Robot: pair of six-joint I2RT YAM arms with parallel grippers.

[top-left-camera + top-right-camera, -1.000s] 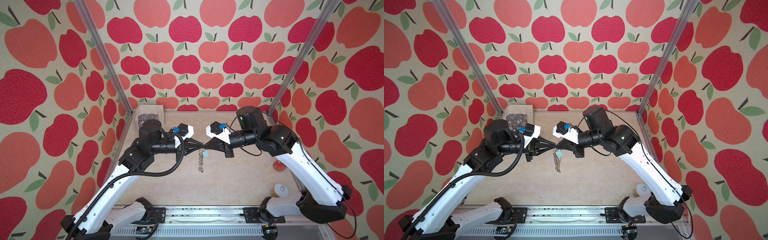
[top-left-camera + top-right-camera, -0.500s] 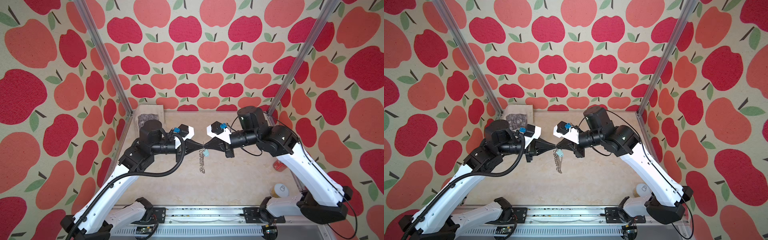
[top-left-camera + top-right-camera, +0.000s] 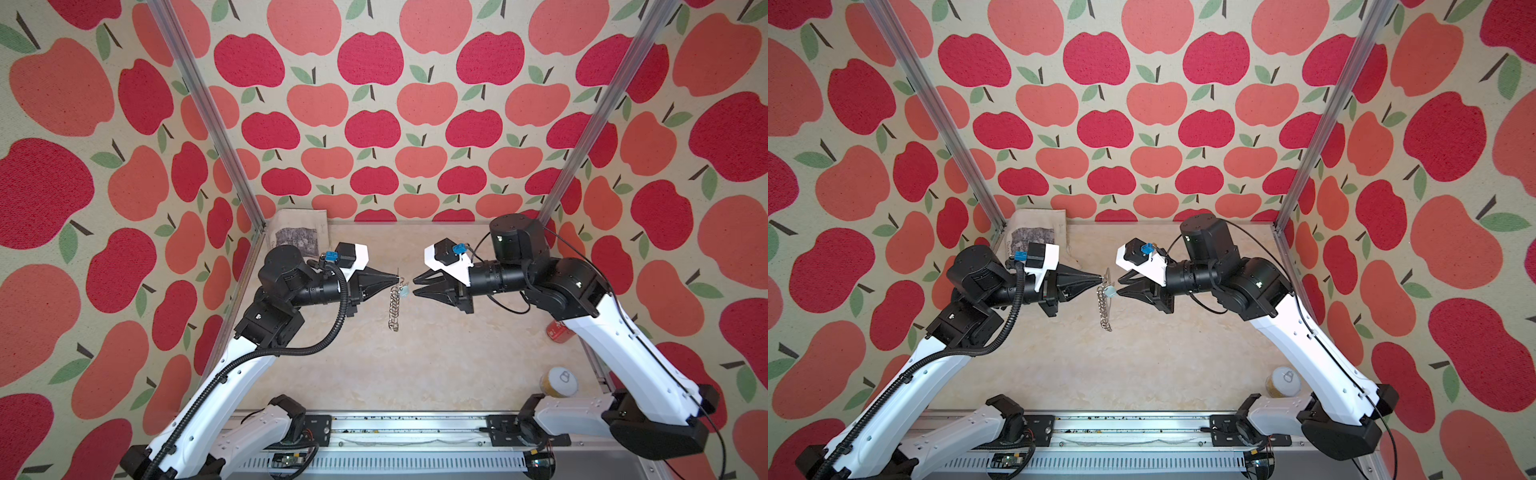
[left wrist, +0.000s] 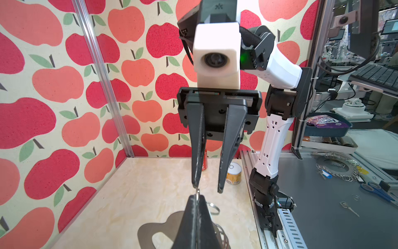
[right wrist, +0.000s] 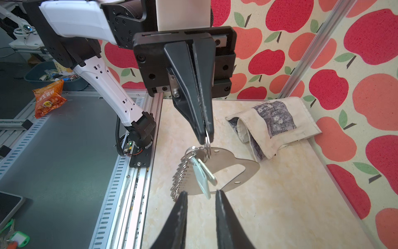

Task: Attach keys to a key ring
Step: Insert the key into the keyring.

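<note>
Hanging from your clamped left gripper (image 5: 205,138), the grey D-shaped key ring (image 5: 221,156) carries one pale-headed key (image 5: 202,175); your right gripper (image 5: 200,192) gapes slightly, empty

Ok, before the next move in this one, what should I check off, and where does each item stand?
1. Left tool shut on a wire ring of the key ring: ok.
2. Key ring hanging from that grip alone: ok.
3. Right tool open, not clamping the key: ok.
4. Key hanging on a ring at the key ring's edge: ok.
5. Key fully threaded onto that ring: cannot tell.
6. Cloth and yellow can away from both tools: ok.
</note>
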